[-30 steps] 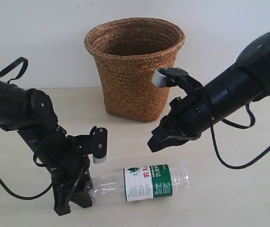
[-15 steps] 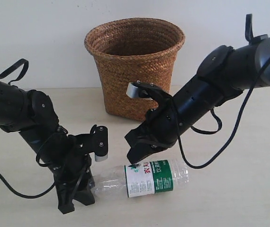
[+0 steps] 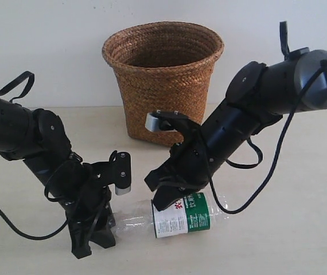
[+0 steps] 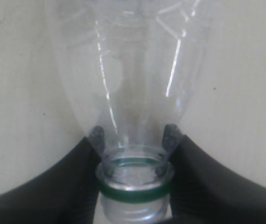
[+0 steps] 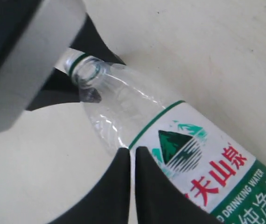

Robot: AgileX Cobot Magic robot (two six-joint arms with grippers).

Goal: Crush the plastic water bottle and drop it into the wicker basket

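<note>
The plastic water bottle (image 3: 187, 214) lies on its side on the table in front of the wicker basket (image 3: 163, 86), its green-and-white label facing up. My left gripper (image 3: 109, 226) is shut on the bottle's neck. In the left wrist view its fingers (image 4: 94, 136) clasp the clear neck just above the green ring (image 4: 134, 192). My right gripper (image 3: 159, 201) is shut with nothing between its fingers. Its tips (image 5: 132, 150) rest at the upper edge of the bottle's label (image 5: 203, 158). The bottle's ribbed base is partly hidden behind the right arm.
The basket stands upright at the back of the pale table (image 3: 301, 229), against a white wall. Black cables hang from both arms. The right arm stretches across between the basket and the bottle.
The right arm has swung down and to the left, from beside the basket to the bottle's label. The bottle has tilted slightly. The left arm has hardly moved.
</note>
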